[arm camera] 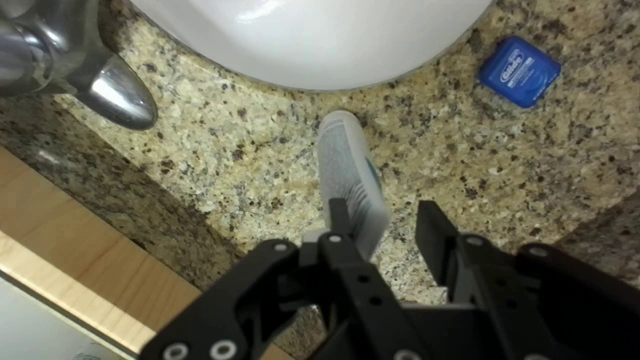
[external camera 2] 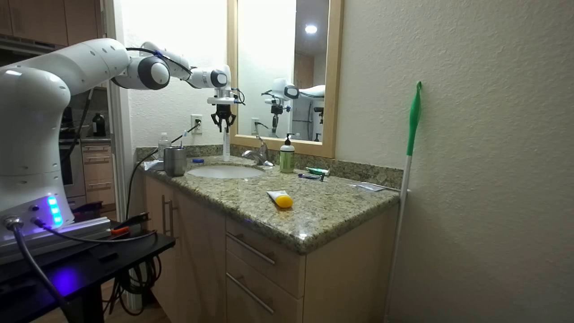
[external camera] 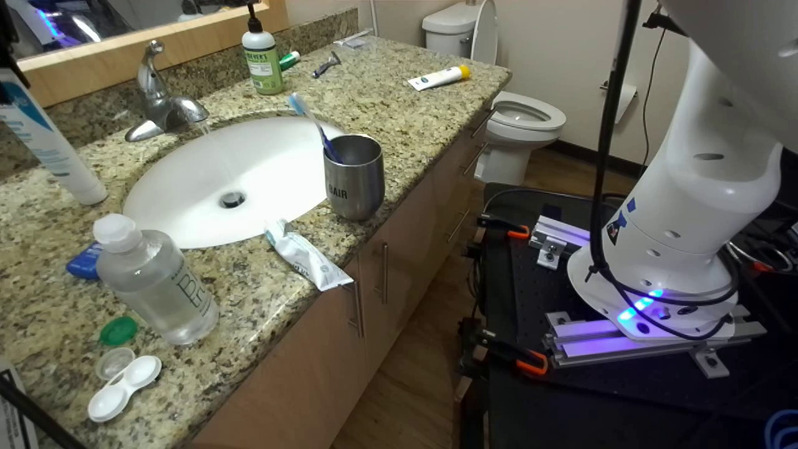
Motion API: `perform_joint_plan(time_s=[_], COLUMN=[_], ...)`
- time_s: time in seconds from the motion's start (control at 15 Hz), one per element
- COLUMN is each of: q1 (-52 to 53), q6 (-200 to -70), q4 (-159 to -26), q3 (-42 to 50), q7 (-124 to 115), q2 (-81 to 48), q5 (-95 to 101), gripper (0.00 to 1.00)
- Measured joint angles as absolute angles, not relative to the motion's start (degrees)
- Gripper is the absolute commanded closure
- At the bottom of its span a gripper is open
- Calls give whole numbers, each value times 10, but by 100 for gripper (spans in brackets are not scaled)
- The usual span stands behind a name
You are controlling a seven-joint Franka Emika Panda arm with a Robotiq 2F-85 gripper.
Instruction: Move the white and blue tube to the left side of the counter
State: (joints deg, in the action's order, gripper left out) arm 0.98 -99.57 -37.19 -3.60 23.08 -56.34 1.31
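Note:
The white and blue tube (arm camera: pixel 345 155) stands upright on the granite counter (arm camera: pixel 260 175) between the sink and the backsplash. It (external camera 2: pixel 226 148) also shows in both exterior views, at the left edge (external camera: pixel 53 146) and below the gripper. My gripper (external camera 2: pixel 223 129) points down at the tube's upper end. In the wrist view my gripper (arm camera: pixel 392 220) is open. Its left finger overlaps the tube's top, and the right finger is apart from it over bare granite. I cannot tell whether the left finger touches the tube. The tube's top is partly hidden by that finger.
The faucet (arm camera: pixel 105 85), white sink (arm camera: pixel 325 45) and blue floss box (arm camera: pixel 520 72) are near the tube. A clear bottle (external camera: pixel 159 280), metal cup (external camera: pixel 355 178), toothpaste tube (external camera: pixel 305 255) and soap bottle (external camera 2: pixel 287 157) stand or lie around the sink. The mirror frame (external camera 2: pixel 332 89) is behind.

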Motion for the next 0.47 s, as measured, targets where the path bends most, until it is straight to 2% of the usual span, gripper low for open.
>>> perform_joint_plan(time_s=[0.13, 0.2, 0.4, 0.47], q1=[-7, -15, -30, -31], q6=[-1023, -1040, -1077, -1079], q4=[-373, -375, -380, -380], q3=[-50, -57, -70, -71], q7=[237, 241, 254, 254], q2=[-572, -577, -590, -591], q5=[-22, -37, -57, -58], gripper=[15, 33, 15, 15])
